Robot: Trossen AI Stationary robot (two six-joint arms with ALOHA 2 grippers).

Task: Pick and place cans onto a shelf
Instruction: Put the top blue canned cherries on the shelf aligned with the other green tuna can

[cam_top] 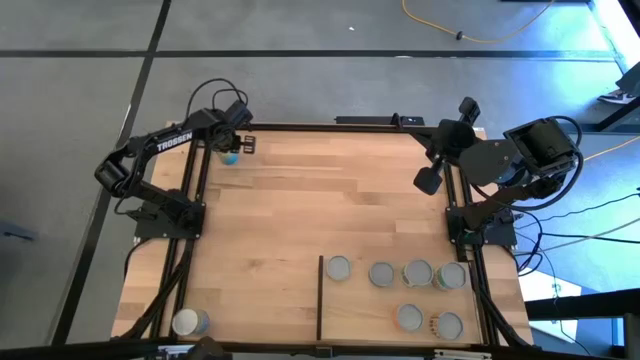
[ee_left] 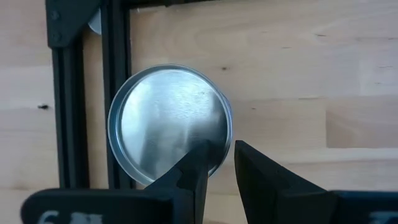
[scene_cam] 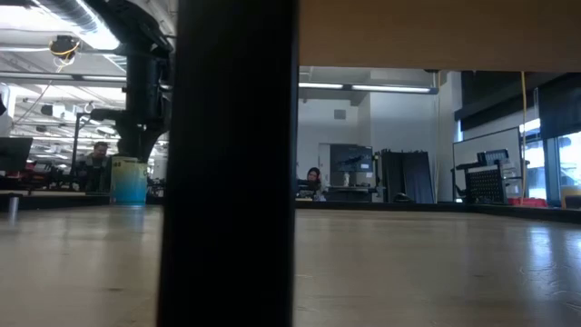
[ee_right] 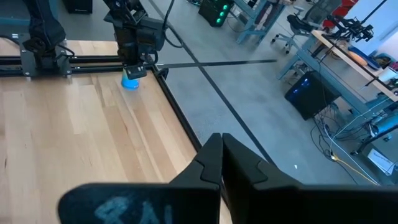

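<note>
eight cans in all. at the far lower left of the high view one can [cam_top: 189, 322] sits alone near the table [cam_top: 290, 210] edge, and i cannot tell whether it lies on its side.

in the upper left corner my left arm [cam_top: 165, 140] reaches in, and my left jaws hang right over a blue can [cam_top: 229, 156] that stands upright on the table beside the dark frame rail [ee_left: 115, 93]. in the left wrist view its silver top [ee_left: 168, 121] fills the middle. my two fingers [ee_left: 186, 180] stand close together with only a narrow slot between them, and the can's rim lies in line with that slot. whether they are pinching the rim i cannot tell. the low view shows the same blue can [scene_cam: 128, 180] at the left, upright on the wood.

lower right of the middle lies the shelf [cam_top: 365, 310], with its dark edge strip [cam_top: 320, 298] on the left. six cans stand on it: a row of four [cam_top: 338, 267] [cam_top: 382, 274] [cam_top: 417, 273] [cam_top: 451, 276] and two below [cam_top: 409, 317] [cam_top: 449, 325].

at the upper right my right arm [cam_top: 500, 160] waits by the table's right edge. my right jaws are closed tight, with nothing in them.
</note>
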